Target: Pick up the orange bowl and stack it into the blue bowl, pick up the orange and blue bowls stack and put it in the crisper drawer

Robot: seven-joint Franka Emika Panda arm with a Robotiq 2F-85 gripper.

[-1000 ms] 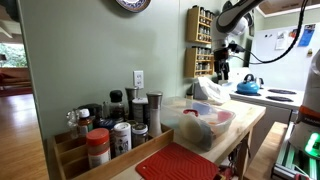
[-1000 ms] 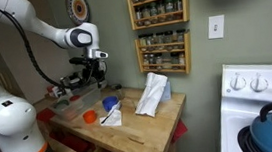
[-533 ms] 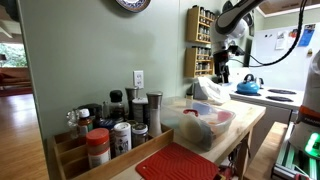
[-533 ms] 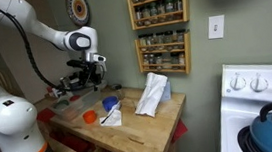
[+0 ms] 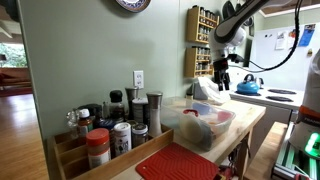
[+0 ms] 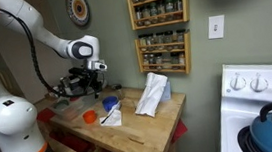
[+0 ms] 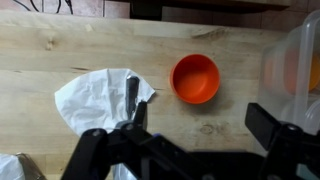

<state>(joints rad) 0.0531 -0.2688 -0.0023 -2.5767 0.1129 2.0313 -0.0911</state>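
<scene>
Above the wooden tabletop (image 5: pixel 248 118), my arm (image 5: pixel 232 22) hangs over the far end in an exterior view. The crisper drawer (image 5: pixel 205 125) sits mid-tabletop, with a red ribbed mat (image 5: pixel 180 163) at the near corner and spice jars (image 5: pixel 110 128) lining the wall-side edge.

In an exterior view, the orange bowl (image 6: pixel 90 118) sits close to the front edge near the left corner. The blue bowl (image 6: pixel 110 105) sits just behind it and apart from it, and crumpled white paper (image 6: pixel 111 118) lies beside both. A white bag (image 6: pixel 153 92) stands toward the far right corner. My jaws hover over the bowls, touching neither.

In the wrist view, my jaws are spread wide with nothing between them. The orange bowl sits upright and empty on bare wood beyond them. It lies between the crumpled paper and the crisper drawer's cloudy wall, not far from the tabletop's edge at the top of the view.
</scene>
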